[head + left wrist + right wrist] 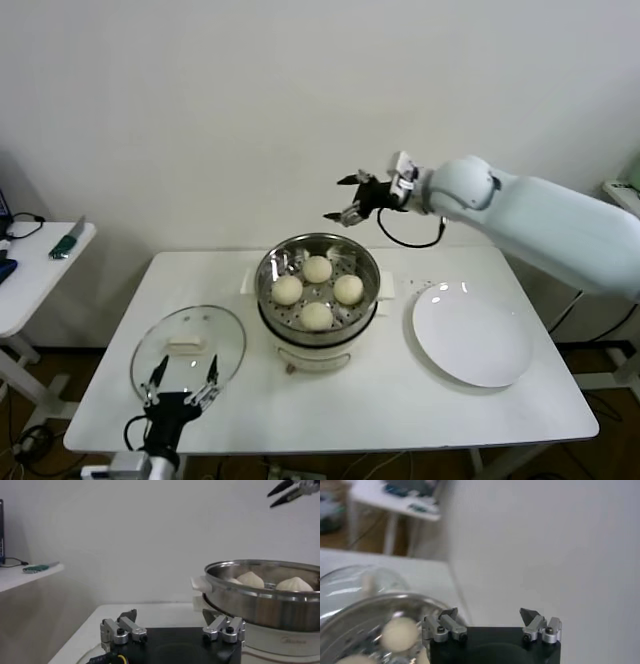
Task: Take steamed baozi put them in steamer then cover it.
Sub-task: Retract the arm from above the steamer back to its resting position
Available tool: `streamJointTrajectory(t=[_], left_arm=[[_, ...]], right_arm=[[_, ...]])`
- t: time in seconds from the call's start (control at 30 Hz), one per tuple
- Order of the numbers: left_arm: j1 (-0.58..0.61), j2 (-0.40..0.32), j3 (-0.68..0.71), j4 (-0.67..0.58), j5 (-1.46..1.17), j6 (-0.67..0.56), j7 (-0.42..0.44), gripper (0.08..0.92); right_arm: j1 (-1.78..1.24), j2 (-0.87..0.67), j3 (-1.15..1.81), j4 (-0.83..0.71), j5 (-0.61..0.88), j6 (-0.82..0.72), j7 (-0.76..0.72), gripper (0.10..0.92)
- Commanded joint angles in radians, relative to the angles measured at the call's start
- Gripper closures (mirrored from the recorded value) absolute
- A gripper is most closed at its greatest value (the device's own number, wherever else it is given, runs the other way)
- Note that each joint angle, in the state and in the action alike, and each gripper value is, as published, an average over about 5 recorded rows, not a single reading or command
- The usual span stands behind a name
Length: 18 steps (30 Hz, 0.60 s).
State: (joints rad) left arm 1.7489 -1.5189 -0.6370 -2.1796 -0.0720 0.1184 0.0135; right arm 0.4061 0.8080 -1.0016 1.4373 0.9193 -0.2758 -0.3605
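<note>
The left gripper (181,385) sits at the near worktop edge, nearer than the steamer and on the robot's left of it, jaws apart and empty, just short of the round clear glass lid (188,347). This position suits a lid pickup, the likely remaining step. The white rectangular worktop (330,410) carries the round shiny stainless-steel steamer (318,299) on its cream-white base. Four cream-white domed baozi (317,290) rest on its perforated tray. A flat round white plate (472,334) lies bare on the robot's right of the steamer. The right gripper (352,199) hangs above and beyond the steamer, jaws apart, holding nothing. The lid's handle is plain to see.
</note>
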Motion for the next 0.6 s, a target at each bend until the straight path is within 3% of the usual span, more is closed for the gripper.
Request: streamJointTrajectory(t=[0.03,0.23,0.6], left_arm=[[-0.033,0.014,-0.003,0.019,0.02,0.005,0.002,0.177],[-0.041,0.031,0.006,0.035,0.042,0.006,0.007,0.177],[-0.078,0.073,-0.011,0.062,0.186,-0.055,0.009,0.177]], right_arm=[[-0.706,-0.287,0.718,0.244,-0.17,0.069,0.32,0.203],[-1.188,-0.25,1.164,0.31,-0.275,0.123,0.327,0.203],[-1.735,0.069,1.621,0.327,-0.37,0.371,0.279,0.203]])
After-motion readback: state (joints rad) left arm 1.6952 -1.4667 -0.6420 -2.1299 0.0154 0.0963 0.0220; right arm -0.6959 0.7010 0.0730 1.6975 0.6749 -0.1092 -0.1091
